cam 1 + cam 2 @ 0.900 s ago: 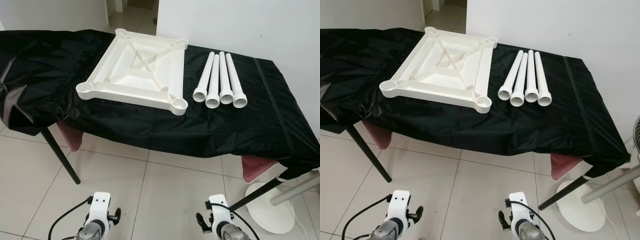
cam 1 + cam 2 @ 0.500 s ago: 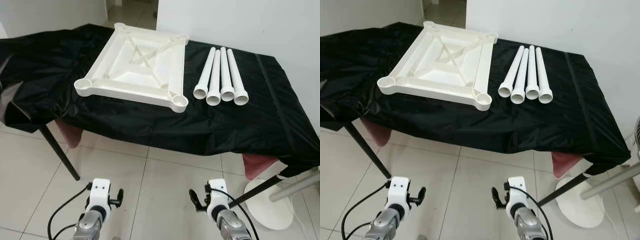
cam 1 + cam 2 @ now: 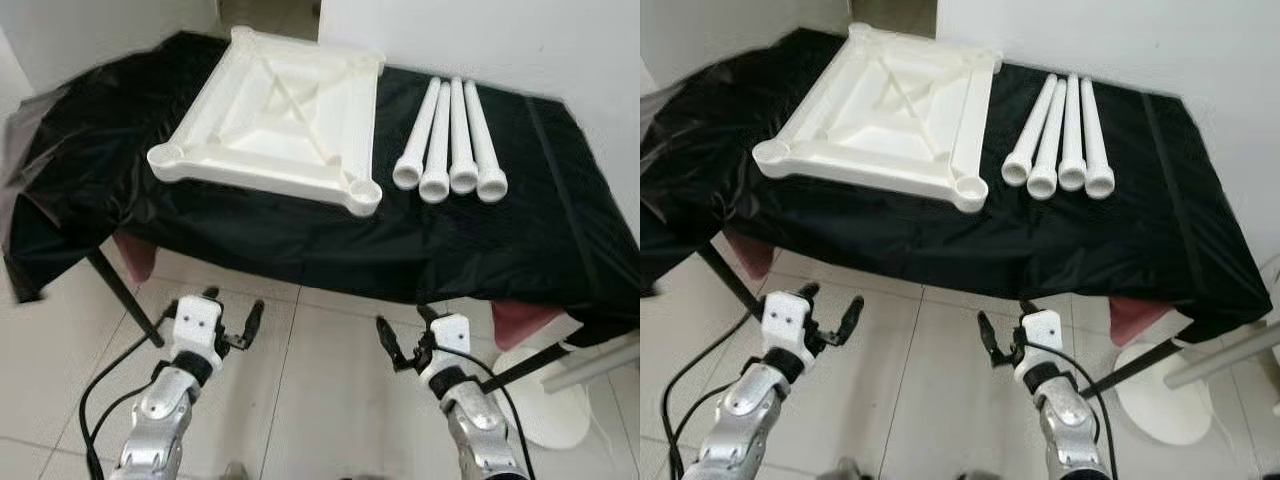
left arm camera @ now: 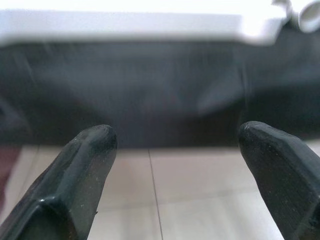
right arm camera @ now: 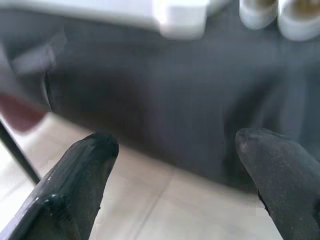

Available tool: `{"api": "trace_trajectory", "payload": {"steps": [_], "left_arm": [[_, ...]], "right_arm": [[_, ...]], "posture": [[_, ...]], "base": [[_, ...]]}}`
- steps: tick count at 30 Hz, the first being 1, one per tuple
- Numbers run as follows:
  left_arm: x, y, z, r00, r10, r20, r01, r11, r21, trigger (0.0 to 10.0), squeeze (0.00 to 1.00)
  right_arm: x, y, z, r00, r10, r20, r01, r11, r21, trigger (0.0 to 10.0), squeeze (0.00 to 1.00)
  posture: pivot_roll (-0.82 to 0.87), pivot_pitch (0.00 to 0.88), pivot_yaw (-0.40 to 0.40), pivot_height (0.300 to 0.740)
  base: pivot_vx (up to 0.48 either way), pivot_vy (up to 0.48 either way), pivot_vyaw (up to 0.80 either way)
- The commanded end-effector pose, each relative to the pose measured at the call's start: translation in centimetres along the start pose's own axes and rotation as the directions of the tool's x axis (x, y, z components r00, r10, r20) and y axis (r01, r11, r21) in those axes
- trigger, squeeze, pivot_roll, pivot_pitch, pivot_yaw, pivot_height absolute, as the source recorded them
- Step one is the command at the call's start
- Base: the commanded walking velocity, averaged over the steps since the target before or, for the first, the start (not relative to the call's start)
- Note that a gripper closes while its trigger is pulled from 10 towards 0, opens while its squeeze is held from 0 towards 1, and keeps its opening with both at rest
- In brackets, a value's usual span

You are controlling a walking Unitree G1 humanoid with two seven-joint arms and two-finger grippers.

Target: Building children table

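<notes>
Tabletop [image 3: 275, 110], unlabelled, beside four legs [image 3: 450, 140]; both grippers' fingers [image 4: 85, 165] spread, empty.

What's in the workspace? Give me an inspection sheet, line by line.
Surface: table draped in black cloth, on black legs.
Job's things: white tabletop lying underside up; four white legs side by side to its right, open ends toward the robot.
Clutter: nothing seen.
Grippers: left claw open, about level with the tabletop's cloth, before the table; right claw open, likewise.
Cables: black cable looping beside the left arm; another along the right wrist.
Surroundings: tiled floor, white wall, white round stand base at right.
</notes>
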State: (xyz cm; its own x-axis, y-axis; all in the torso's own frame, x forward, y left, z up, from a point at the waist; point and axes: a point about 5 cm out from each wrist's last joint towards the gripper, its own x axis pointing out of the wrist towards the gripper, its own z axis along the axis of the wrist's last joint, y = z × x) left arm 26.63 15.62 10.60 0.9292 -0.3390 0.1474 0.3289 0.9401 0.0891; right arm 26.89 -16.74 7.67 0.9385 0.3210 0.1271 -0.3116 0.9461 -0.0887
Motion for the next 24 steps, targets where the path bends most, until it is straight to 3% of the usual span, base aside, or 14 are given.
{"api": "trace_trajectory", "payload": {"steps": [1,2,8,14,15,19,22,24], "left_arm": [[0.1,-0.2,0.5,1.0,0.024,-0.016,-0.024,1.0,-0.004,10.0,0.0],[0.5,-0.1,1.5,1.0,0.026,0.005,-0.026,1.0,0.013,10.0,0.0],[1.2,0.2,2.9,0.999,0.021,0.032,-0.022,1.0,0.02,10.0,0.0],[2.5,0.8,4.7,0.996,0.04,0.083,-0.043,0.999,0.023,10.0,0.0],[2.9,1.0,5.0,0.993,0.065,0.103,-0.069,0.997,0.034,10.0,0.0],[3.1,1.3,5.1,0.989,0.105,0.102,-0.107,0.994,0.019,10.0,0.0],[3.4,0.9,5.9,0.982,0.157,0.108,-0.154,0.988,-0.033,10.0,0.0],[3.5,0.8,6.2,0.981,0.159,0.11,-0.157,0.987,-0.034,10.0,0.0]], "right_arm": [[0.2,-0.6,0.9,1.0,-0.014,0.012,0.014,1.0,0.004,10.0,0.0],[0.8,-0.7,2.0,0.999,-0.012,0.046,0.012,1.0,-0.005,10.0,0.0],[1.7,-0.9,3.7,0.995,-0.018,0.097,0.02,1.0,-0.023,10.0,0.0],[3.1,-2.5,5.5,0.979,-0.166,0.12,0.174,0.983,-0.059,10.0,0.0],[3.3,-2.8,5.7,0.972,-0.198,0.129,0.212,0.972,-0.103,10.0,0.0],[3.3,-2.8,6.0,0.967,-0.213,0.141,0.228,0.968,-0.102,10.0,0.0],[3.4,-2.4,7.8,0.95,-0.218,0.223,0.225,0.974,-0.005,10.0,0.0],[3.4,-2.4,8.3,0.944,-0.225,0.243,0.232,0.973,0.002,10.0,0.0]], "posture": [[0.07,0.089,-0.037,0.74],[0.07,0.087,-0.034,0.74],[0.07,0.078,-0.035,0.74],[0.07,0.051,-0.035,0.74],[0.08,0.044,-0.03,0.74],[0.07,0.042,-0.026,0.74],[0.08,0.026,-0.036,0.74],[0.08,0.026,-0.036,0.74]], "base": [[0.0,0.0,0.0],[0.0,0.0,0.0],[0.0,0.0,0.0],[0.0,0.0,0.0],[0.0,0.0,0.0],[0.0,0.0,0.0],[0.0,0.0,0.0],[0.0,0.0,0.0]]}}
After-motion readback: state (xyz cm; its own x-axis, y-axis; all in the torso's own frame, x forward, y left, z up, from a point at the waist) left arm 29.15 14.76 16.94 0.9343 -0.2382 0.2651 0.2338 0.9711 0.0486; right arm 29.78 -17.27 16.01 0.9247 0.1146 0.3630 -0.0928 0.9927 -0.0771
